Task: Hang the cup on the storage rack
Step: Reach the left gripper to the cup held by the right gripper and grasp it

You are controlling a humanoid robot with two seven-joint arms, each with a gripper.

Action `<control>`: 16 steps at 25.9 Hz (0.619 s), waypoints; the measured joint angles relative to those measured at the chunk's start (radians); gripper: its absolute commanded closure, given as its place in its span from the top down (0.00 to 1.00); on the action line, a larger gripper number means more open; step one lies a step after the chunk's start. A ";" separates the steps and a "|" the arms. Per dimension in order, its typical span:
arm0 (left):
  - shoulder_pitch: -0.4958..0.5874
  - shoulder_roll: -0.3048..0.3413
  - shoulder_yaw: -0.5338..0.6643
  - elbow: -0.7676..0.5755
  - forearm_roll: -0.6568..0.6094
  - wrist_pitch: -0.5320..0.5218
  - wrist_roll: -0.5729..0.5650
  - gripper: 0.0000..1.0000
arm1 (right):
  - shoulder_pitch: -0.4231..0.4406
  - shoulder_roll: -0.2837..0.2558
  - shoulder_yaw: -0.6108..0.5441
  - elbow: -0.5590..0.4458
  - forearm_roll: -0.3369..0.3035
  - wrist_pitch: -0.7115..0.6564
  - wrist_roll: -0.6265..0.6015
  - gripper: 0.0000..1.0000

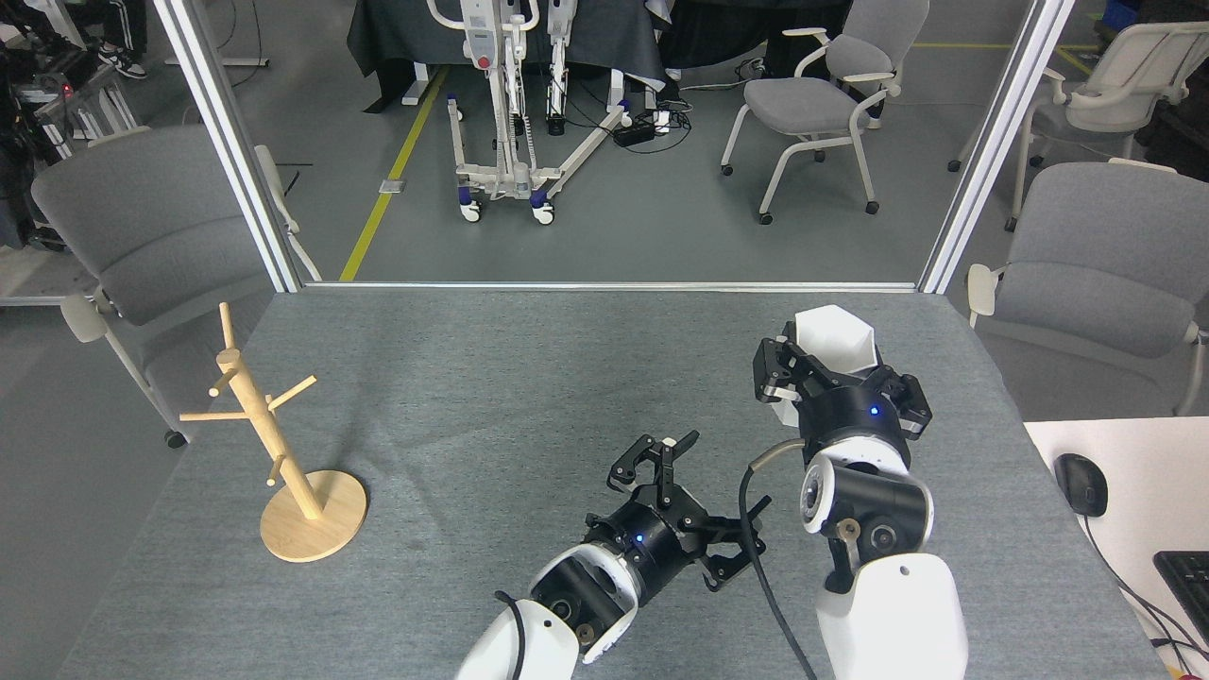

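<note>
The cup, white with a hexagonal rim, is held upright above the right part of the grey table. My right gripper is shut on the cup from the near side, its dark fingers against the cup's sides. The cup's handle is hidden. Left of and below the right gripper, my left gripper stands open with nothing between its fingers. The storage rack, a light wooden post with angled pegs on a round base, stands near the table's left edge, far from both grippers. No cup hangs on it.
A white desk with a black mouse and a keyboard adjoins the table at right. Grey chairs stand off the left and right far corners. Metal posts frame the table's far edge.
</note>
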 measured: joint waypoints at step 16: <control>-0.067 -0.002 0.072 0.060 0.055 -0.046 -0.037 0.99 | 0.011 0.025 0.211 0.020 0.028 0.119 0.071 0.24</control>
